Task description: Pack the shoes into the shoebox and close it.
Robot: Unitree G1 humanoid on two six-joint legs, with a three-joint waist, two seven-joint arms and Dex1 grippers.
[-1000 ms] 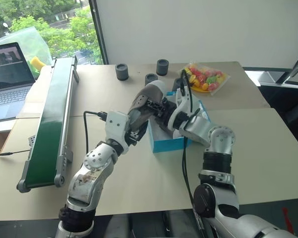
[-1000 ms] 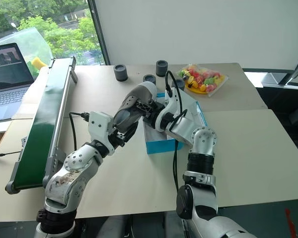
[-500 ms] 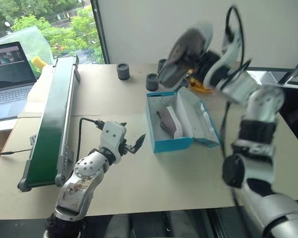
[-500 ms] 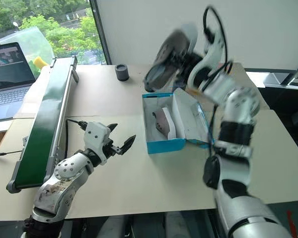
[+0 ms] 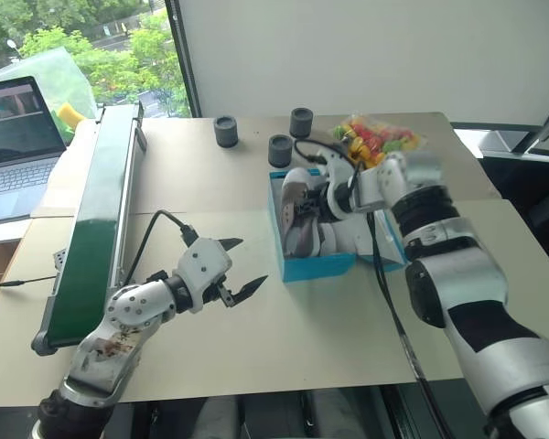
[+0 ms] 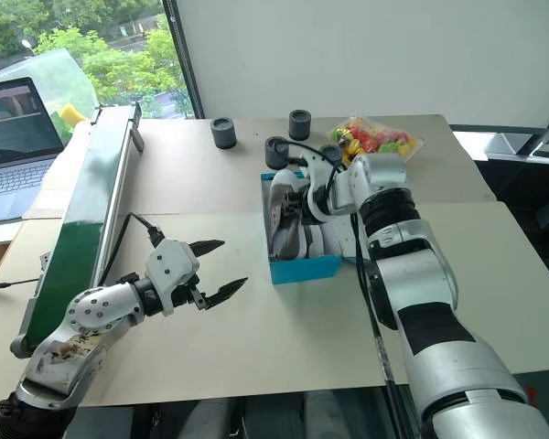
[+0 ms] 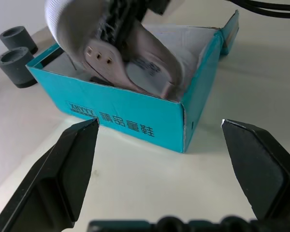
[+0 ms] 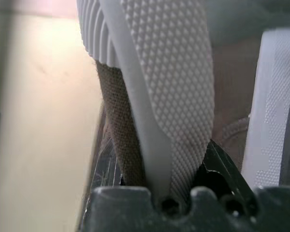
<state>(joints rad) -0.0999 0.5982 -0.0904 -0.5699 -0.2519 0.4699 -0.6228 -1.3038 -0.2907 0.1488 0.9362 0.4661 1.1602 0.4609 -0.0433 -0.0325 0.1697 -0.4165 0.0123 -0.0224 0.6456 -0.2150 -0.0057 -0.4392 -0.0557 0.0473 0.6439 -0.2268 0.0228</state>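
The right tool (image 6: 304,203) is clamped on a grey shoe (image 5: 297,215) over the open cyan shoebox (image 5: 316,266), mid-bench (image 5: 210,347), where another shoe already lies. The left tool (image 5: 233,268) hangs wide open and empty near the box. Released while tilted, the shoe could ride up on its mate and block the lid.

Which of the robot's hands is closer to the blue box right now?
The right. Its gripper is over the open shoebox, clamped on a grey shoe going in. The left gripper hangs open above the table, off to the box's side.
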